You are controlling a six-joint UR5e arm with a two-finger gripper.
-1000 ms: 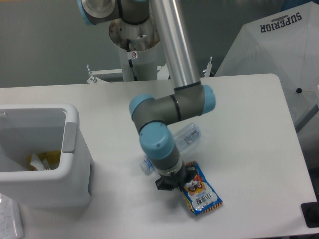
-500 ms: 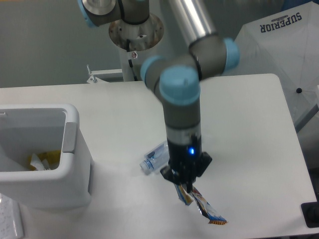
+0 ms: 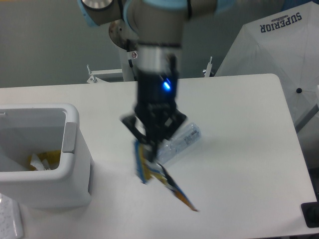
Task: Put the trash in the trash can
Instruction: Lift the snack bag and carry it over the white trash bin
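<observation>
The gripper (image 3: 148,145) hangs above the middle of the white table (image 3: 239,124), its fingers clenched on the upper end of the snack packet (image 3: 162,178). The packet dangles free of the table, blurred, its blue-and-orange length trailing down toward the front edge. Just behind the gripper, the clear plastic bottle (image 3: 182,142) lies on its side on the table, partly hidden by the fingers and the packet's top; its cap end cannot be made out. A blue light (image 3: 165,85) glows on the wrist above the gripper.

The trash can (image 3: 70,164), boxy and white with a thick rim and a grey side handle (image 3: 69,137), stands at the table's left edge near the front corner, well apart from the gripper. Between the two lies only bare tabletop. Inside the can, some yellow and white scraps (image 3: 42,160) rest at the bottom.

Beyond the far right corner of the table stands a white umbrella (image 3: 279,45) lettered SUPERIOR. A small dark object (image 3: 310,214) sits at the front right corner. The arm's base column (image 3: 130,59) rises behind the far edge.
</observation>
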